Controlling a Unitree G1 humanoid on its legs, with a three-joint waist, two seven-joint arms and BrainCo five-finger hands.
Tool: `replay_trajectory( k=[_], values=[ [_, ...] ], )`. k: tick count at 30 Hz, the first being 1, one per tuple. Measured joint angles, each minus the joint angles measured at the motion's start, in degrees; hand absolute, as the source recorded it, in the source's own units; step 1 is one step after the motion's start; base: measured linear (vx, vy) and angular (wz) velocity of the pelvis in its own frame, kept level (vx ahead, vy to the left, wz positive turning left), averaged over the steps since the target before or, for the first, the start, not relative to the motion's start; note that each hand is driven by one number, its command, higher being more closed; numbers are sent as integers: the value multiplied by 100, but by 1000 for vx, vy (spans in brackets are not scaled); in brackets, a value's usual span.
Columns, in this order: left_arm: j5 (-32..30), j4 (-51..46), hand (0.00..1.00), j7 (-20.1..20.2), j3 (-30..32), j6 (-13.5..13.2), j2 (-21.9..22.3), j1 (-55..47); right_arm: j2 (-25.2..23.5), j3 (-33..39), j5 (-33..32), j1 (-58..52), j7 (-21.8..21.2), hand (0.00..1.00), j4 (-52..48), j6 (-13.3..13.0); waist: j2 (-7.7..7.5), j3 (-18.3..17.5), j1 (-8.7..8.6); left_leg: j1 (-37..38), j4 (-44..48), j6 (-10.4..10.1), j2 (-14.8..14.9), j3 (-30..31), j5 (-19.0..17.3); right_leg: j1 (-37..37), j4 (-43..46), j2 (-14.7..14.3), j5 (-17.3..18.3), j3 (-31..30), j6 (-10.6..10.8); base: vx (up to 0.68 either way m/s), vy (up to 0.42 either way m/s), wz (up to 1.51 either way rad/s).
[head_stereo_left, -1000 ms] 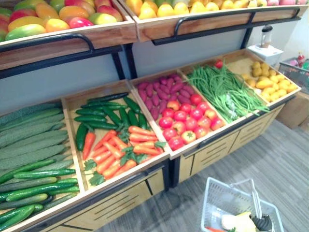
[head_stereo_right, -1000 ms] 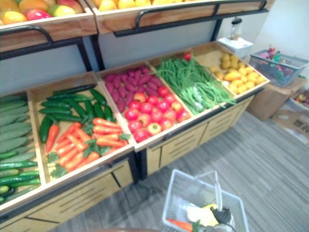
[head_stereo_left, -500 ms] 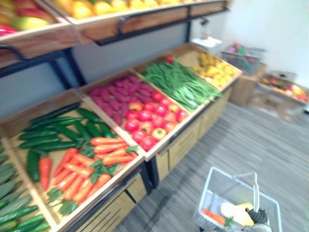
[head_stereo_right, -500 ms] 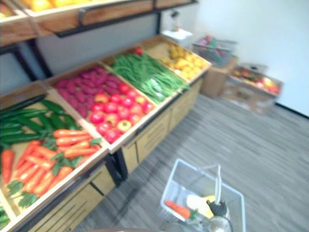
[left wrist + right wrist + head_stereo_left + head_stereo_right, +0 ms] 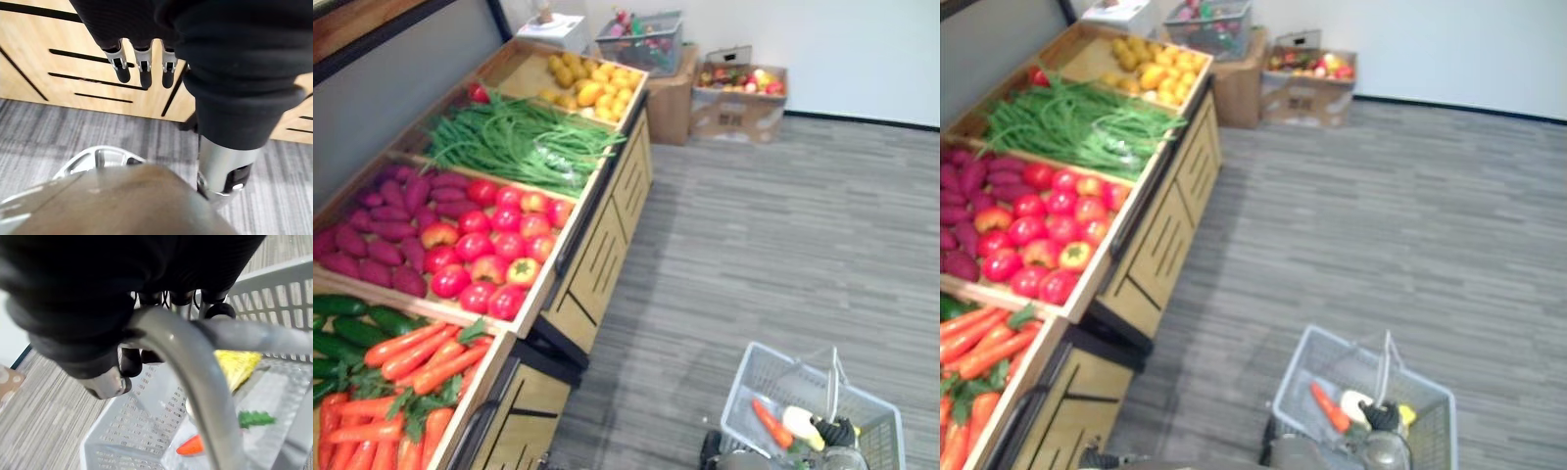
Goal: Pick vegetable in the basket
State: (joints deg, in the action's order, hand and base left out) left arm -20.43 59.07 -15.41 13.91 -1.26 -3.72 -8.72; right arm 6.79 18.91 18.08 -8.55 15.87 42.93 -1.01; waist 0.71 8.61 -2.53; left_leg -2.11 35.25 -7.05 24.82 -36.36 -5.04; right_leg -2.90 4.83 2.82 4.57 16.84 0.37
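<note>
While the right hand (image 5: 93, 328) clenches its fingers round the basket's (image 5: 747, 389) handle (image 5: 195, 377), the left hand (image 5: 142, 61) hangs slack-fingered; a carrot (image 5: 769, 423) lies inside.

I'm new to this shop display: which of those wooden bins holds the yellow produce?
The bin at the stand's far end, beside the green beans. The nearer bins hold red tomatoes with purple roots, and carrots with cucumbers.
</note>
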Motion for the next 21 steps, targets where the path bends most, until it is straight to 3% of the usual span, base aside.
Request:
replay_trajectory(
  k=[1,3,4,6,8,11,12,14,17,21],
  values=[
    [2,-7,0,1,-3,-12,-7,-1,42,-8,2,-12,4,100,-4,-3,-4,1,23,-114,175,-26,-146,447,-95,24,-10,12,-7,-145,11,42,51,-120],
    [17,-43,0,-15,-50,-66,15,-6,238,-73,5,17,2,100,-4,-22,-7,2,132,-434,140,-147,-983,1985,-484,28,-77,71,-96,-671,84,100,111,-130],
    [16,-43,0,-20,-69,-71,9,-4,255,-97,4,23,3,100,-5,-41,-7,2,129,-480,-37,-179,-1170,2245,-565,25,-85,83,-119,-758,103,118,162,-104],
    [17,-67,0,-47,-118,-80,6,-48,315,-156,7,59,0,100,-6,-56,-2,4,131,-439,-1354,-123,-1699,3058,-617,-1,-118,90,-217,-1125,180,81,201,-83],
    [15,-86,0,-44,-140,-96,45,-84,353,-182,10,117,-4,100,-36,-68,78,35,164,-337,-2436,29,-1795,3549,-337,-40,-224,17,-294,-1400,308,58,242,-74],
    [35,-100,0,-54,-273,-114,-130,-96,238,-364,95,155,-25,100,-117,-92,-213,-4,240,-237,-2715,304,-2131,3023,-285,-110,-478,371,-507,-1589,607,116,272,-64],
    [30,-88,0,-51,-289,-110,-159,-85,238,-359,175,152,-24,100,-149,-92,-248,16,242,-215,-2722,356,-2193,2965,-292,-129,-471,448,-531,-1607,639,162,300,-40],
    [-2,-84,0,-52,-350,-103,-156,-133,274,-365,234,155,-32,100,-156,-91,-257,34,263,-2,-2813,482,-2351,2725,-350,-210,-240,566,-552,-1744,671,132,238,-47],
    [3,-88,0,-47,-465,-111,-253,-141,270,-536,234,272,-84,100,-151,-103,-246,65,275,196,-2806,504,-2397,2568,-362,-409,265,582,-554,-1737,668,99,143,-49],
    [10,-85,0,-47,-444,-114,-306,-85,226,-653,233,289,-102,100,-126,-149,-359,38,273,221,-2808,520,-2495,2599,-372,-378,166,678,-555,-1597,667,38,41,-12]
  ],
)
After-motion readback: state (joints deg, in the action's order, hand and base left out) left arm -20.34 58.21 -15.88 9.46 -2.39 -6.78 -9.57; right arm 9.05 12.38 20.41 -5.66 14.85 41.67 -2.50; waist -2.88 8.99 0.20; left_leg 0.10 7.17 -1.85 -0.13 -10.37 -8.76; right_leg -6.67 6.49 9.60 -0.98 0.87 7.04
